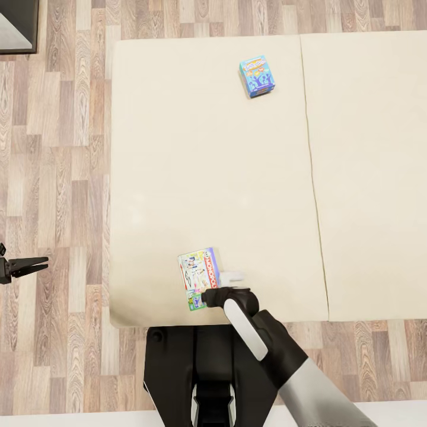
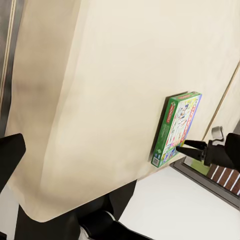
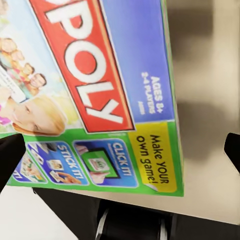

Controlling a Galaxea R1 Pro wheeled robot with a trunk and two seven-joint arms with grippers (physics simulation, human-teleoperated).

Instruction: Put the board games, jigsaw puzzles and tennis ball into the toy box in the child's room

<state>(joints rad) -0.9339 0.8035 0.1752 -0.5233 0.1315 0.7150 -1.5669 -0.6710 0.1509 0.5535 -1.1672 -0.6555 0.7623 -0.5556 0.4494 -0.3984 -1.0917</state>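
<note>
A Monopoly box (image 1: pixel 199 277) lies on the bed (image 1: pixel 178 166) near its lower edge, at lower centre of the head view. A second game box (image 1: pixel 257 76) lies on the bed at upper centre, well apart. Floor (image 1: pixel 59 178) runs along the left.

The right arm enters the head view from about 5 o'clock, its grey forearm running into a black wrist that ends in the right tool (image 1: pixel 209 295), low and just right of centre. Its fingers (dark tips at both side edges of the right wrist view) stand spread wide apart. The left tool (image 1: pixel 40 262) sits at 9 o'clock, pointing toward 3 o'clock, its thin fingers spread wide apart.
</note>
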